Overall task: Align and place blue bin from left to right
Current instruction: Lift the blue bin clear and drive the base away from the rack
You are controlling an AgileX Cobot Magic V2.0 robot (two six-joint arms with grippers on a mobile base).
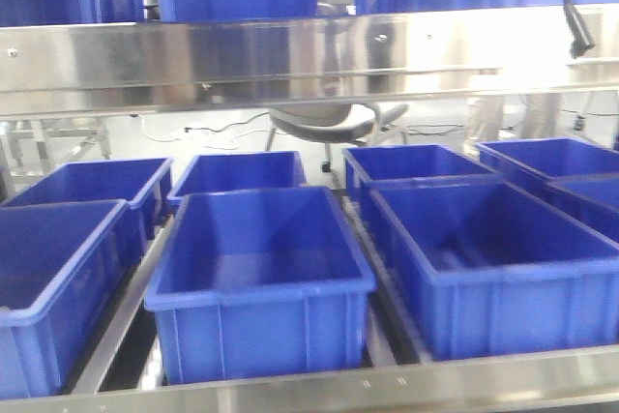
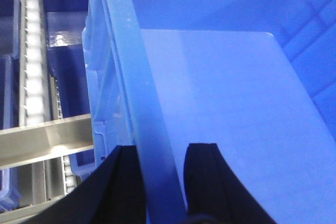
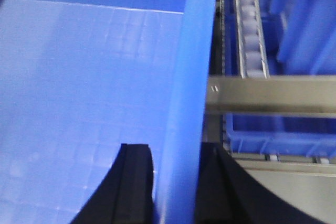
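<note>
Blue bin (image 2: 220,119) hung above the roller rack (image 2: 31,77), its opposite side walls clamped by the left pincer (image 2: 164,149) and right pincer (image 3: 176,149). Stiff, empty plastic looked light but bulky and smooth, so the thick rim seemed the surest hold.

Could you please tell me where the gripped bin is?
The blue bin is above the roller rack, left end effector on its left wall, right end effector on its right.

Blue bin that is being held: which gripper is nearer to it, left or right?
Neither; both clamp the blue bin. The left gripper straddles its left wall, the right gripper its right wall, each with one finger inside.
</note>
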